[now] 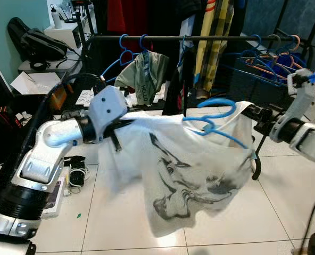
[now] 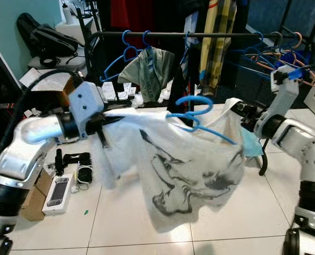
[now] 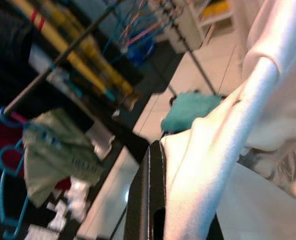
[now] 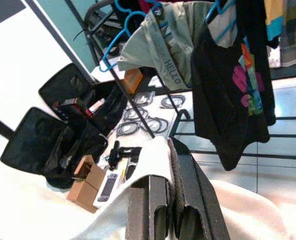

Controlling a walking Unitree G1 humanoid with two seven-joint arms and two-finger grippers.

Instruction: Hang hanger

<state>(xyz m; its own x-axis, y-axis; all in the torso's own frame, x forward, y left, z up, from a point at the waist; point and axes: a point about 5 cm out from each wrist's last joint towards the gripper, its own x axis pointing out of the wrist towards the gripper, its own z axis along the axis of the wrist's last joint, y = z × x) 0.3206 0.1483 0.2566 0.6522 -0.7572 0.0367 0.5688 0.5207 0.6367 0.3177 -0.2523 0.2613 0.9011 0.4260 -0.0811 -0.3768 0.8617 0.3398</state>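
Note:
A white T-shirt [image 1: 189, 175] with a dark print hangs spread between my two arms, below and in front of the black clothes rail [image 1: 200, 38]. A blue hanger [image 1: 213, 119] sits in its neck, hook up. My left gripper [image 1: 117, 133] is shut on the shirt's left shoulder; the wrist view shows the white fabric [image 3: 223, 145] against one black finger [image 3: 148, 200]. My right gripper [image 1: 256, 116] is shut on the right shoulder, with its fingers [image 4: 188, 200] pinching cloth [image 4: 148, 155].
The rail carries several blue hangers [image 1: 126, 45], a grey-green garment [image 1: 144, 74], a black shirt [image 4: 233, 90] and a yellow plaid one [image 1: 213, 37]. Spare hangers [image 1: 269, 58] hang at the right end of the same rail. Bags [image 1: 38, 45], boxes and cables lie on the tiled floor at left.

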